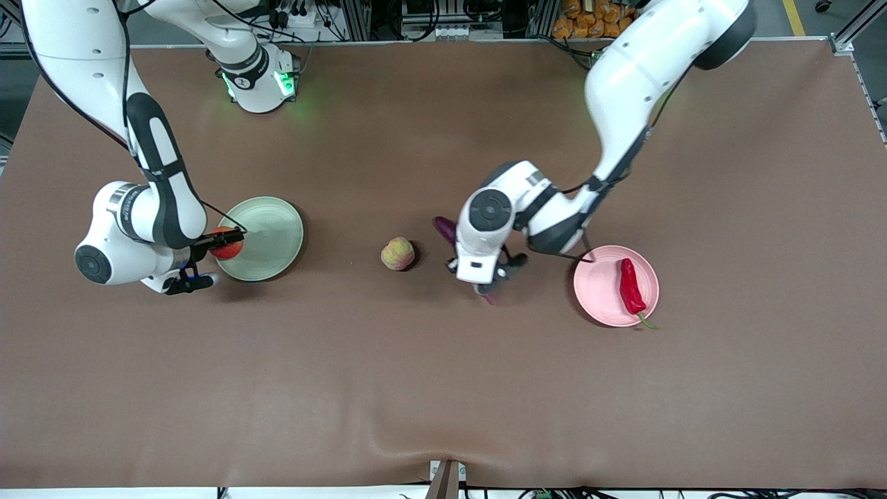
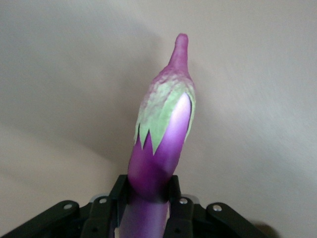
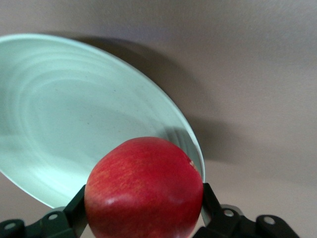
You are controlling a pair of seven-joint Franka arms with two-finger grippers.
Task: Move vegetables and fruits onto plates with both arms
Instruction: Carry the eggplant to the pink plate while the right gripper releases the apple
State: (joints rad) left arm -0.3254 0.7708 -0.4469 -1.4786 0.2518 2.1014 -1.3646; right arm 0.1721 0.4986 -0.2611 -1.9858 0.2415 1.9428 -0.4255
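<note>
My right gripper (image 1: 223, 244) is opening around the red apple (image 1: 226, 244), over the rim of the pale green plate (image 1: 267, 232). In the right wrist view the apple (image 3: 144, 188) fills the space between the fingers, with the green plate (image 3: 64, 124) below it. My left gripper (image 1: 488, 277) is shut on the purple eggplant (image 1: 444, 229), mostly hidden under the wrist, above the table beside the pale pink plate (image 1: 601, 291). The left wrist view shows the eggplant (image 2: 163, 134) clamped between the fingers, its green cap pointing away. The red chili pepper (image 1: 630, 286) lies on the pink plate. The peach (image 1: 398, 254) sits on the table between the plates.
The brown mat (image 1: 416, 388) covers the whole table. The arm bases with green lights (image 1: 260, 83) and cables stand along the edge farthest from the front camera.
</note>
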